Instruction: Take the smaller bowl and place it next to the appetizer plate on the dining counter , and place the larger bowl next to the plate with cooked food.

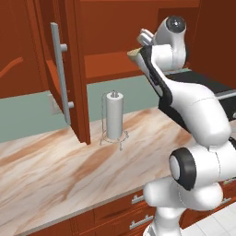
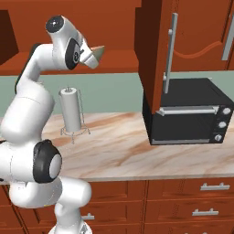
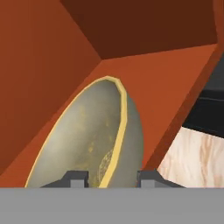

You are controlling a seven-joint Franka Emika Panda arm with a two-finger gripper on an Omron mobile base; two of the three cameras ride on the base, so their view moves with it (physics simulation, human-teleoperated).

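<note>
One plain olive-tan smaller bowl (image 3: 87, 140), rim pinched by hand (image 3: 111, 178)

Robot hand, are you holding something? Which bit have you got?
Yes. The gripper holds the smaller bowl by its rim, one finger inside the bowl and one outside, up at the open red-brown cabinet.
</note>
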